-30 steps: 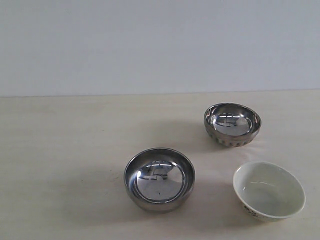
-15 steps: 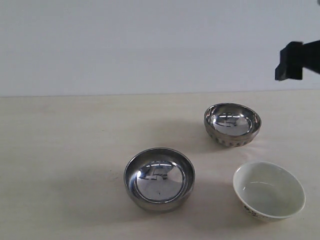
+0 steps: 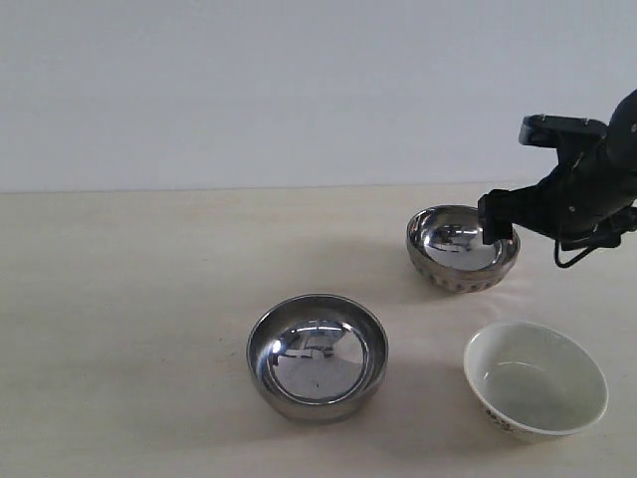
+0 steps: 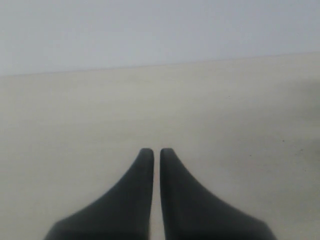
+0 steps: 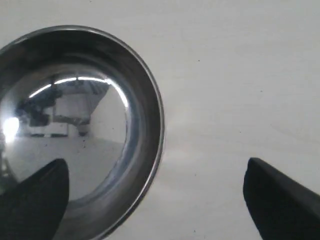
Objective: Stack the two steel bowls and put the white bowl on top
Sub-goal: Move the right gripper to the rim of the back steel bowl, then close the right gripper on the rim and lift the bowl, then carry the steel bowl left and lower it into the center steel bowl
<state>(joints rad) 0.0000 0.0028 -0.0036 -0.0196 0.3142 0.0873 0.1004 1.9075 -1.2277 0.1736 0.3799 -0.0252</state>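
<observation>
Left gripper (image 4: 156,152) comes first: its two dark fingers stand almost together, with only a thin slit between them and nothing held, above the pale table (image 4: 75,110). Near the middle of the table in the exterior view sits the smooth steel bowl (image 3: 317,357), upright with its mouth up and touching nothing else. Farther right and farther back is the ribbed steel bowl (image 3: 463,247), also upright and well apart from the smooth one. In front of it, toward the near right, stands the white bowl (image 3: 535,378), upright, with dark marks low on its outer wall, apart from both steel bowls. The right gripper (image 5: 155,165) hangs over the ribbed bowl's right side, spread wide and gripping nothing. One finger (image 5: 35,200) is over the bowl's inside and the other is out over the table, with the rim between them. Whether either finger touches the bowl cannot be told.
</observation>
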